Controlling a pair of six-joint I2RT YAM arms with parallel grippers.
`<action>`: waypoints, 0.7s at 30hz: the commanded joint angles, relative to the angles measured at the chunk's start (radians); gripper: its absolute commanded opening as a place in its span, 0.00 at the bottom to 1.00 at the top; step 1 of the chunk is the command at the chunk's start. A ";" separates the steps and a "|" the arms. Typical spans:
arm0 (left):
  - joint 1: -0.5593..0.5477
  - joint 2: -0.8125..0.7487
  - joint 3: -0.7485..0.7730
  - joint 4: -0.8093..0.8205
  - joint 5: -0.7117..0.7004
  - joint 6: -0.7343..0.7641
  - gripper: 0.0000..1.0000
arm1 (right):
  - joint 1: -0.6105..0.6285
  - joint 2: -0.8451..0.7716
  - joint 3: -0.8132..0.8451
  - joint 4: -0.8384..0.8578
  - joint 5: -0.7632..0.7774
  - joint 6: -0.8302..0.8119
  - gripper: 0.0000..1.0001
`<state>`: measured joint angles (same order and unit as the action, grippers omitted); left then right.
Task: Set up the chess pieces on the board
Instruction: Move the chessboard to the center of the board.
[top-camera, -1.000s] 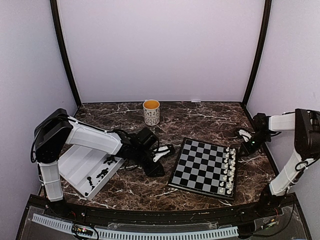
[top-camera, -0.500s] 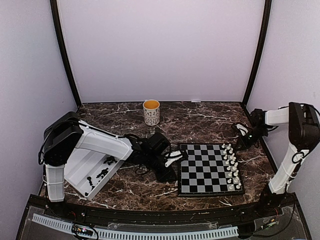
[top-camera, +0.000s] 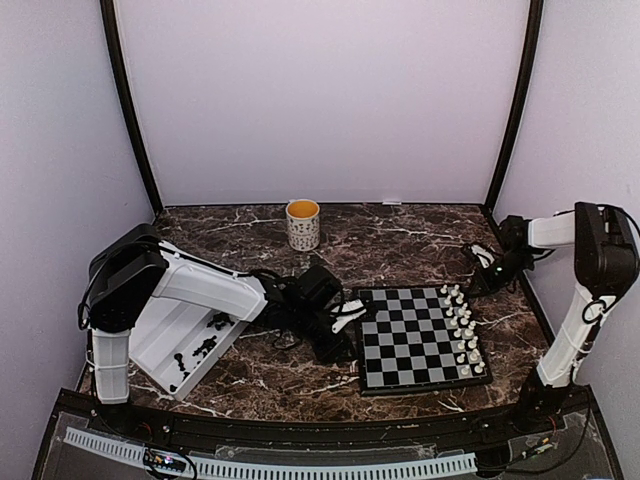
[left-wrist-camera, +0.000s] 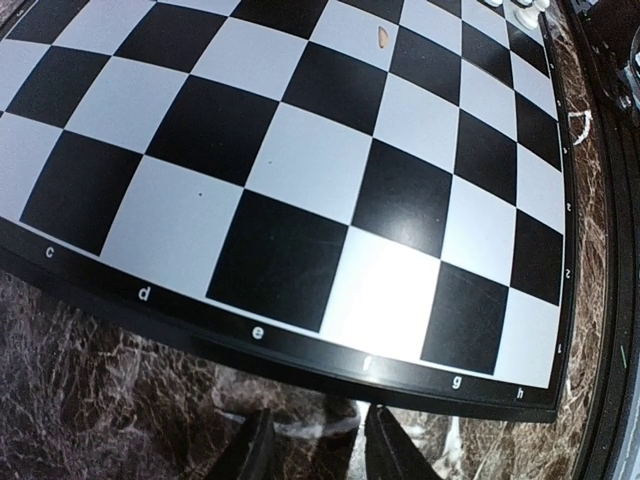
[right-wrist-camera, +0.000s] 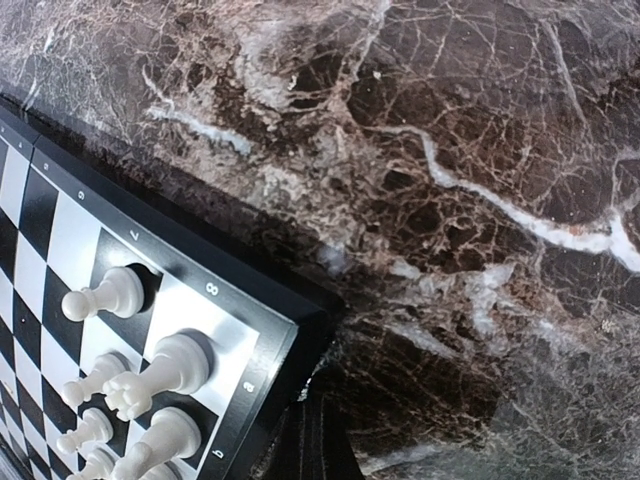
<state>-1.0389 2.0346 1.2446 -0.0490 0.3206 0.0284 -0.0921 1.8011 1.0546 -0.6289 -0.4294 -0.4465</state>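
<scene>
Though parted narrowly just off the lettered rim of the board (left-wrist-camera: 300, 150), left gripper (left-wrist-camera: 320, 452) holds nothing; right gripper (right-wrist-camera: 308, 445) looks pressed together, empty, beside a board corner.

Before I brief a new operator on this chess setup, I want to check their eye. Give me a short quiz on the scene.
1. True or false: the black pieces already stand on the board.
2. The white pieces line the board's edge nearest: A) the left arm, B) the right arm, C) the mug.
3. What holds the black pieces?
Key: 1 false; 2 B; 3 the white tray.
</scene>
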 joint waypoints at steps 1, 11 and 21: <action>-0.006 -0.006 -0.005 0.021 -0.024 -0.015 0.33 | 0.023 0.013 0.035 0.001 -0.040 0.016 0.00; -0.006 -0.102 -0.038 -0.086 -0.065 0.006 0.34 | 0.038 0.035 0.083 0.003 -0.058 0.041 0.00; -0.002 -0.407 -0.051 -0.599 -0.549 -0.207 0.63 | -0.015 -0.081 0.052 0.026 -0.052 0.050 0.11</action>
<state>-1.0389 1.7088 1.1839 -0.3573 0.0345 -0.0437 -0.0879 1.7908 1.1156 -0.6277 -0.4751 -0.4046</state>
